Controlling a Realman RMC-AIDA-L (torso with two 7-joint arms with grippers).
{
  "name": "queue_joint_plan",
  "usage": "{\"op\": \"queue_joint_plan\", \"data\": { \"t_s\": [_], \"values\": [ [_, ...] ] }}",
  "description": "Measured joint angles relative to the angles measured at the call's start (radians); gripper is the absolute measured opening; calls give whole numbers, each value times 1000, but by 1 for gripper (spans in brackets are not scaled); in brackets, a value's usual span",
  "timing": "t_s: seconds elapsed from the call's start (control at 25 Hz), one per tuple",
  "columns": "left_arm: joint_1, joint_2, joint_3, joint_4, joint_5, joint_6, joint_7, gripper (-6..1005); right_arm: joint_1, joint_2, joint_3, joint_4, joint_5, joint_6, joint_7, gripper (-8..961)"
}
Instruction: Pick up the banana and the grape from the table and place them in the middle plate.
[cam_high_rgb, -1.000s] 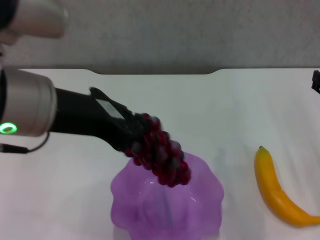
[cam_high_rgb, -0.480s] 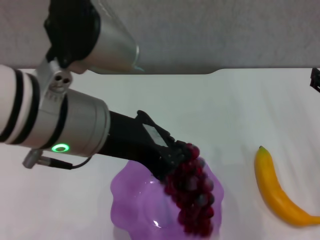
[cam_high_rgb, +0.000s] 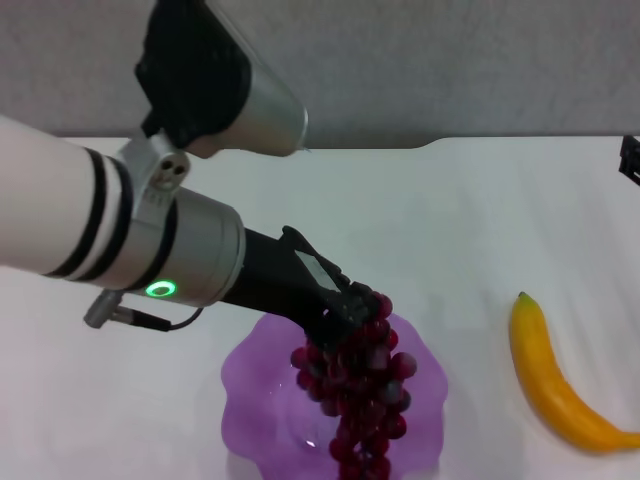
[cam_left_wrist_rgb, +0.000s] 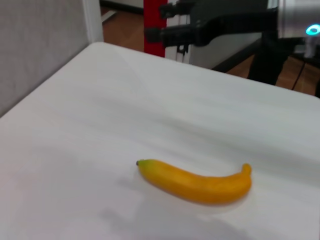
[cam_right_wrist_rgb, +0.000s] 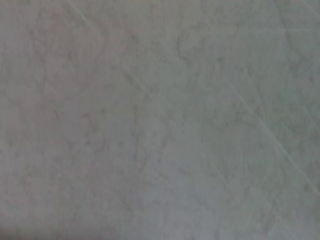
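Note:
My left gripper (cam_high_rgb: 350, 305) is shut on the top of the grape (cam_high_rgb: 355, 395), a long dark red-purple bunch that hangs above the purple scalloped middle plate (cam_high_rgb: 255, 395) at the near centre of the white table (cam_high_rgb: 450, 220). The banana (cam_high_rgb: 555, 385) lies on the table to the right of the plate; it also shows in the left wrist view (cam_left_wrist_rgb: 197, 182). My right gripper (cam_high_rgb: 632, 160) is parked at the right edge of the head view, and the left wrist view (cam_left_wrist_rgb: 167, 30) shows it beyond the table's edge.
The table's far edge has a shallow notch (cam_high_rgb: 310, 148) with a grey wall behind. The left arm's thick silver and white body (cam_high_rgb: 130, 230) covers the left side of the table. The right wrist view shows only a grey surface.
My left arm has swung in from the left and brought the grape bunch from above the plate's far rim to over the plate's middle, still in the air. The banana and the right gripper have not moved.

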Motion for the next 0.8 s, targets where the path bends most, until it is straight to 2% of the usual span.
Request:
{"op": "queue_joint_plan", "data": {
  "t_s": [0.48, 0.8],
  "values": [
    [-61, 0, 22, 193, 33, 68, 9, 59, 8, 0, -7, 3, 0, 0, -1, 754],
    [-125, 0, 57, 401, 55, 117, 27, 61, 11, -1, -7, 5, -1, 0, -2, 754]
  ]
}}
